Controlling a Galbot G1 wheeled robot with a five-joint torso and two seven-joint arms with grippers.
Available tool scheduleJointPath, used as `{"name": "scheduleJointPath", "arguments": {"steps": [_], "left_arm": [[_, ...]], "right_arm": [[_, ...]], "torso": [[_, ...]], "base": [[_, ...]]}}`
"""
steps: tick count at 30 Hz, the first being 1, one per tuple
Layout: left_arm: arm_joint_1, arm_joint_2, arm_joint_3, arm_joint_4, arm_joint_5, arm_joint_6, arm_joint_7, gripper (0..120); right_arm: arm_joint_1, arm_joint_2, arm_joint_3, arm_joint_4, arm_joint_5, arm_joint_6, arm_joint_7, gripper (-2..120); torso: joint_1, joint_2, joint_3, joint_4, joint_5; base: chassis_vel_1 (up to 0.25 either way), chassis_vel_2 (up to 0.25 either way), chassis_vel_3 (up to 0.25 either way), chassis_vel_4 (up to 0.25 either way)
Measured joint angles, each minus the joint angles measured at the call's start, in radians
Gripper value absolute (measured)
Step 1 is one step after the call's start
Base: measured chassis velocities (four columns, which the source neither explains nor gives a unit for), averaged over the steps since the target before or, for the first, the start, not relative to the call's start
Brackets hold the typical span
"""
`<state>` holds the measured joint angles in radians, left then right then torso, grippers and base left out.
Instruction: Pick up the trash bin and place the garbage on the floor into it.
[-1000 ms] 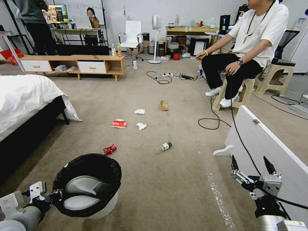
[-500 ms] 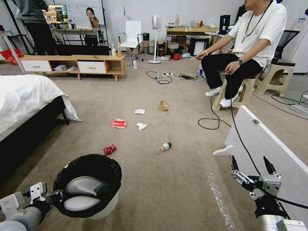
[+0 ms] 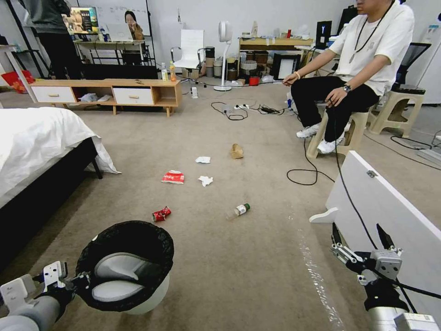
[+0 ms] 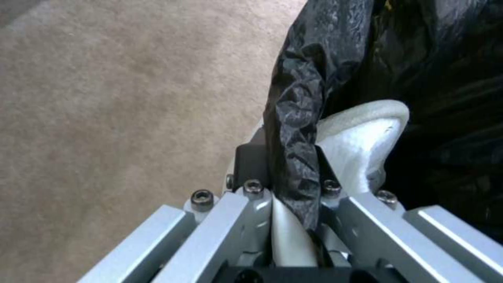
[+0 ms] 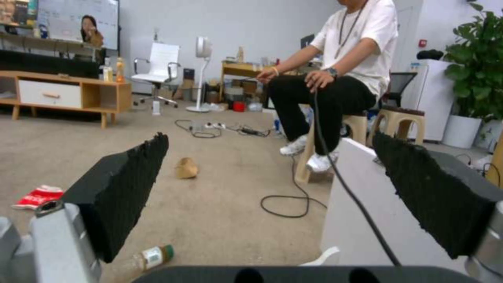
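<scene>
Beige carpet floor (image 3: 257,276) spreads open through the middle of the room, hemmed by a bed (image 3: 36,138) at 9 o'clock and a white board (image 3: 390,220) at 3 o'clock in the head view. Down at 7 o'clock the left gripper (image 3: 76,281) holds the trash bin (image 3: 126,264); the left wrist view shows what the head view cannot, the fingers (image 4: 251,163) clamped on the bag-covered rim of the trash bin (image 4: 309,118). At 5 o'clock the right gripper (image 3: 360,241) hangs empty with its jaws spread wide, and its wrist view looks out between the black pads (image 5: 125,184) over the litter. Ahead of the bin lie a crushed red can (image 3: 161,214), a green-capped bottle (image 3: 238,211), a red-white carton (image 3: 173,177), two tissues (image 3: 205,180) and a brown box (image 3: 236,151), all well apart. A black cable (image 3: 305,170) loops on the carpet towards 2 o'clock, beside a seated person's stool (image 3: 342,133). A low wooden cabinet (image 3: 105,94) lines the far edge at 11 o'clock.
</scene>
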<state>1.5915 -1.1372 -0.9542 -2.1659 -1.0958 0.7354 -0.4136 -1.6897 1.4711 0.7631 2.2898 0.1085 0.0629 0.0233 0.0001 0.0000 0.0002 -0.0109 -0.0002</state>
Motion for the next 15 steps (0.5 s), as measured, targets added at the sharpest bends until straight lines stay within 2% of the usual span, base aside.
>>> {"name": "scheduleJointPath", "arguments": {"steps": [5, 15], "left_arm": [[0.0, -0.001, 0.0, 0.001, 0.001, 0.0, 0.0, 3], [0.003, -0.004, 0.0, 0.001, 0.006, 0.0, 0.001, 3]], "right_arm": [[0.0, 0.0, 0.0, -0.001, 0.0, 0.0, 0.0, 99], [-0.002, 0.001, 0.0, -0.001, 0.0, 0.004, 0.001, 99]], "torso": [[0.0, 0.0, 0.0, 0.0, 0.0], [0.0, 0.0, 0.0, -0.0001, 0.0002]], "base": [[0.121, 0.096, -0.115, -0.111], [0.071, 0.085, -0.08, -0.092]]}}
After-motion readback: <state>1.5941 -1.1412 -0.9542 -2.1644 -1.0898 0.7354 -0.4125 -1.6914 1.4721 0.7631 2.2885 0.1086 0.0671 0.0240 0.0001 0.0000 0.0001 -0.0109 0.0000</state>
